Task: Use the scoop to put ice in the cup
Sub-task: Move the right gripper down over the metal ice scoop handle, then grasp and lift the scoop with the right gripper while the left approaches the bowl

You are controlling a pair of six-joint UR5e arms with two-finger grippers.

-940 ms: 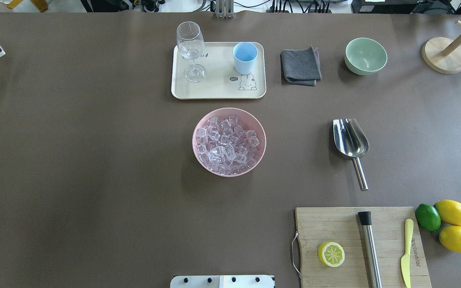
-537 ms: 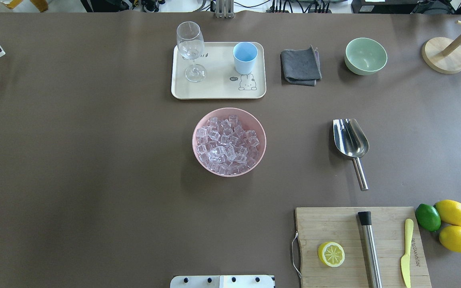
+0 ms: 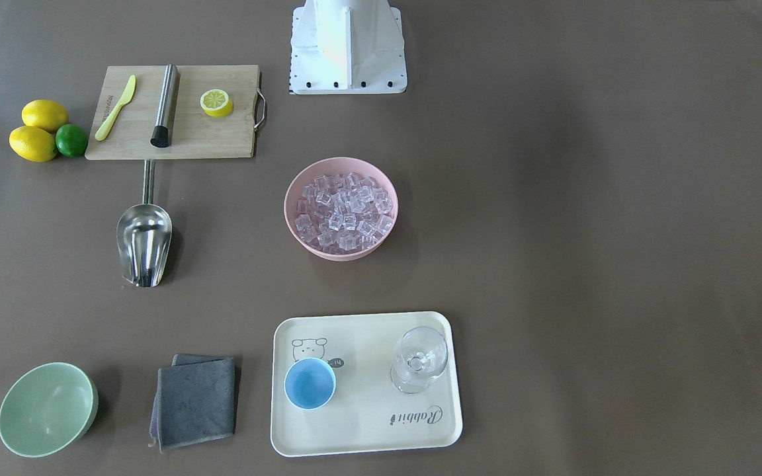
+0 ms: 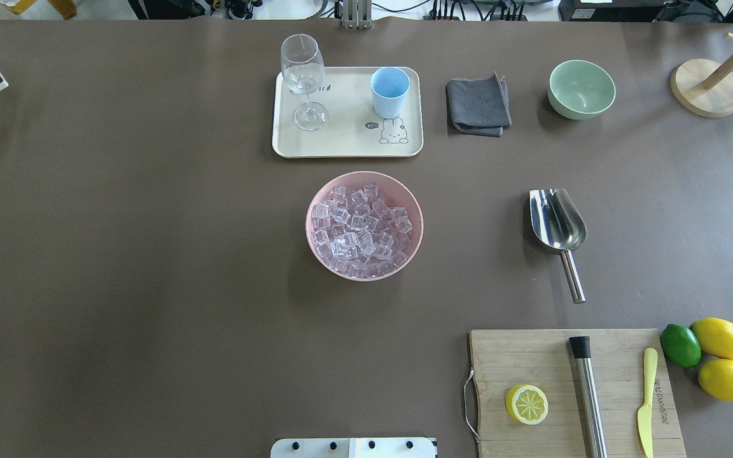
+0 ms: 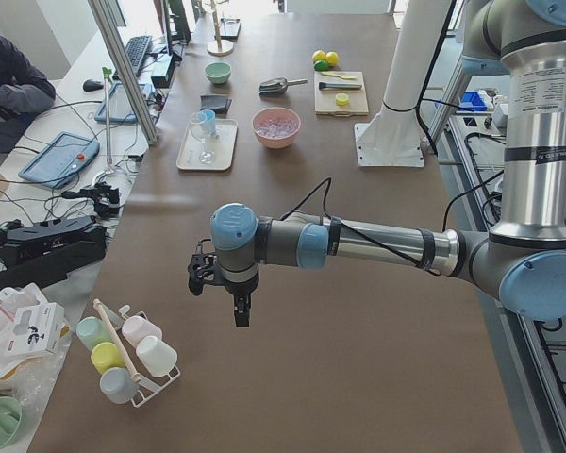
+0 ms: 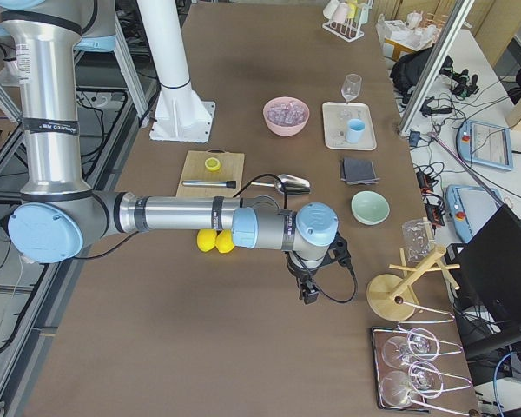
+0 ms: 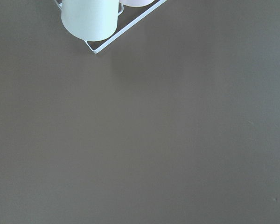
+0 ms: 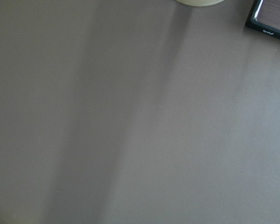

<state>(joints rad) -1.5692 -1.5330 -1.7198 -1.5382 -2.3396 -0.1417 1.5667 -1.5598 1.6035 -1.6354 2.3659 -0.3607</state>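
The ice [image 4: 362,230] fills a pink bowl [image 4: 308,222] at the table's middle. The light-blue cup [image 4: 389,91] stands upright and empty on a cream tray [image 4: 341,145] behind the bowl. The steel scoop [image 4: 557,222] lies on the table right of the bowl, with its handle towards the robot. My left gripper [image 5: 240,313] shows only in the exterior left view, far out over the table's left end. My right gripper [image 6: 308,292] shows only in the exterior right view, over the right end. I cannot tell whether either is open or shut.
A stemmed glass [image 4: 303,76] shares the tray. A grey cloth [image 4: 478,105] and green bowl [image 4: 581,89] lie to its right. A cutting board [image 4: 532,356] holds a lemon half, steel cylinder and knife. Lemons and a lime [image 4: 680,345] sit beside it. A mug rack [image 5: 123,354] stands near the left gripper.
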